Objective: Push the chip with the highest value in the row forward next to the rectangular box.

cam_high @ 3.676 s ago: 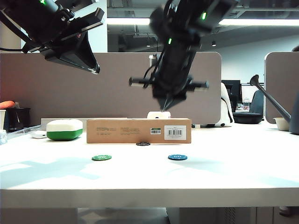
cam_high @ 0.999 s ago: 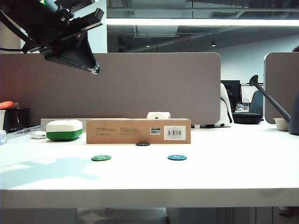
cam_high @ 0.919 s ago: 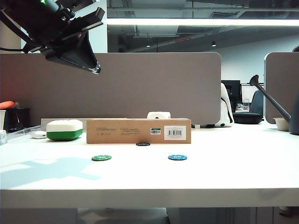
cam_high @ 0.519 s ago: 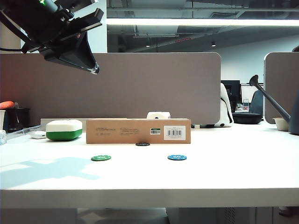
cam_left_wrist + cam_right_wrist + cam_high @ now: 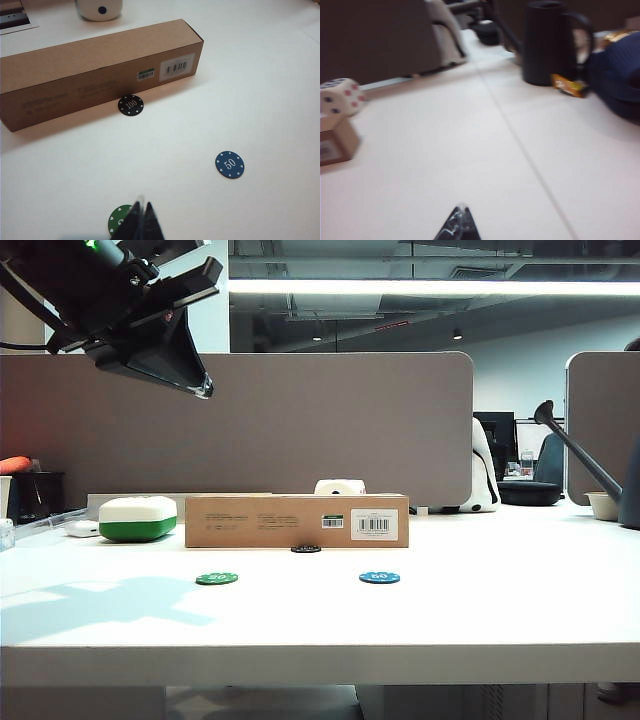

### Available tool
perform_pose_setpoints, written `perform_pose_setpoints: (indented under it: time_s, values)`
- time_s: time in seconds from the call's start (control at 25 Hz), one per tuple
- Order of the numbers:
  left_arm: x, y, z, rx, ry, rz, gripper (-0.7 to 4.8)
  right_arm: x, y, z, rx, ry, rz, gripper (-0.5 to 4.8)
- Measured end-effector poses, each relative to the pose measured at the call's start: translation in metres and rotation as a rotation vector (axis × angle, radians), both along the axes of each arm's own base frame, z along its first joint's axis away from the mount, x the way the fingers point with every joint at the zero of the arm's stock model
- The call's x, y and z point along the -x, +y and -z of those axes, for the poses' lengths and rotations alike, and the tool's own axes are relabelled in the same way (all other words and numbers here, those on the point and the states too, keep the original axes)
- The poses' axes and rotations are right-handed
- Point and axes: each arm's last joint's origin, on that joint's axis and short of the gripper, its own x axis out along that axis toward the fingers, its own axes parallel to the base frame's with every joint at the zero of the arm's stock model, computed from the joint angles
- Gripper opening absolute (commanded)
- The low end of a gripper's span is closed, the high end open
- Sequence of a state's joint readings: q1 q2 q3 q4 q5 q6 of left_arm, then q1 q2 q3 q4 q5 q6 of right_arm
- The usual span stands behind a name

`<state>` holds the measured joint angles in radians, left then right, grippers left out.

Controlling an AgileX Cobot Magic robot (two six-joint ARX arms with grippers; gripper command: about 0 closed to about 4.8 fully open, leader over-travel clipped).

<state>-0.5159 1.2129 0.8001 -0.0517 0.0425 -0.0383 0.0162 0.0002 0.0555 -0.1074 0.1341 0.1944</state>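
Note:
The black chip, marked 100, lies against the front face of the rectangular box. Of the row, the green chip and the blue chip lie nearer the table's front edge. My left gripper hangs shut and empty high above the table's left side, over the green chip. My right gripper is shut and empty over bare table; the exterior view does not show it.
A white-and-green rounded case sits left of the box, a large die behind it. At the right stand a black watering can and a dark blue bag. A dark cup stands far left.
The right arm, which hung above the box 3.7 s ago, has left the exterior view. Over the last second nothing has visibly moved in that view, but the right arm is still moving outside it.

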Motion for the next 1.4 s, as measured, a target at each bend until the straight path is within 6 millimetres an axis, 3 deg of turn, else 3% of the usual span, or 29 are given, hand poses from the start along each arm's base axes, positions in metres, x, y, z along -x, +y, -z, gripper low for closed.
perform_pose_setpoints:
  time_s: [0.16, 0.36, 1.4]
  values:
    - [0.0, 0.0, 0.0, 0.0, 0.0, 0.0, -0.05, -0.0036, 0.0038, 0.0099, -0.005, -0.022, -0.128, -0.05]
    - [0.0, 0.0, 0.0, 0.0, 0.0, 0.0, -0.05, -0.0035, 0.0068, 0.0061, 0.025, -0.06, -0.235, -0.05]
    - [0.0001, -0.0001, 0.0, 0.0, 0.0, 0.001, -0.05, -0.0034, 0.0069, 0.0098, 0.16, -0.022, -0.245, -0.05]
